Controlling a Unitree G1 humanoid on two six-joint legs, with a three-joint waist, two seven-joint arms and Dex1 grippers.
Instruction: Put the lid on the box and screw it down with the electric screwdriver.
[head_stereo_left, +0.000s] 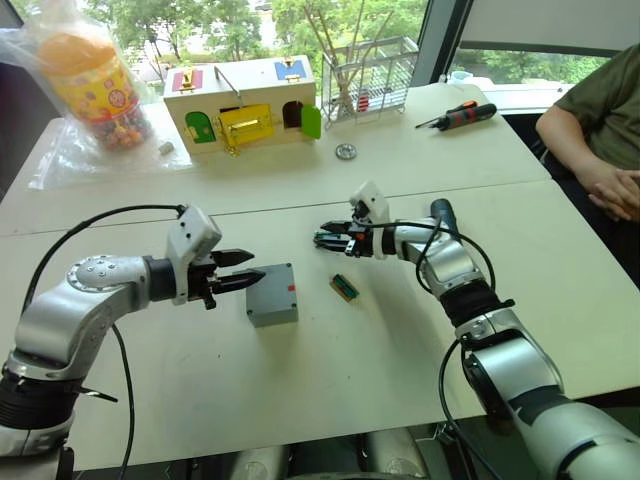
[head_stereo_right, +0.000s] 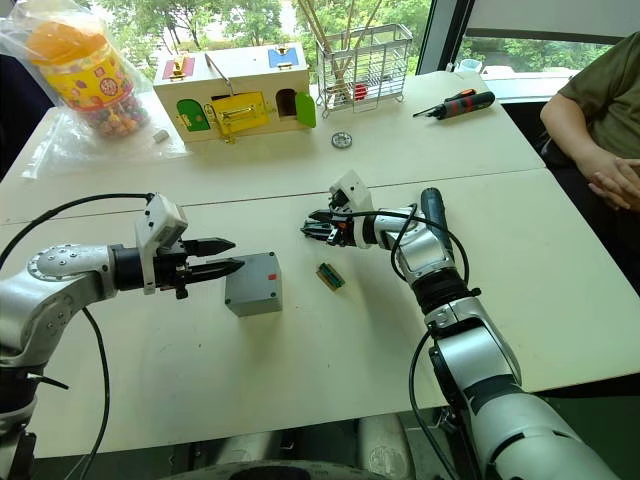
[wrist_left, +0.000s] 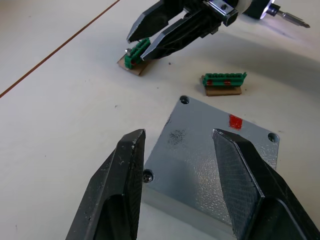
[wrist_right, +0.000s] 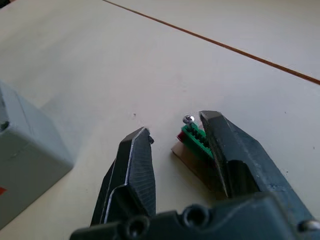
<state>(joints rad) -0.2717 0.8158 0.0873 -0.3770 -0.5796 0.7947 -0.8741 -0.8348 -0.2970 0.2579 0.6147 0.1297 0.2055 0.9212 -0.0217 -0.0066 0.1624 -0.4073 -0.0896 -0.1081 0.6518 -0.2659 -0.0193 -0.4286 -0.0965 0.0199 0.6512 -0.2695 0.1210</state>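
Grey lid (wrist_left: 215, 155) sits on the box (head_stereo_left: 272, 296); left gripper (head_stereo_left: 243, 270) spread beside it, right gripper (wrist_right: 175, 150) apart, seemingly empty.

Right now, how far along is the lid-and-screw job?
Done: the lid sits on the box, one corner screw apparently in. In hand: the open right claw is at a green holder carrying a spare screw; the open left claw hovers beside the box. Left: two corner holes look empty; the electric screwdriver lies on the table.

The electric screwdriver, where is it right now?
The electric screwdriver lies on the white table on the robot's right side, just behind its right forearm, right of the grey box.
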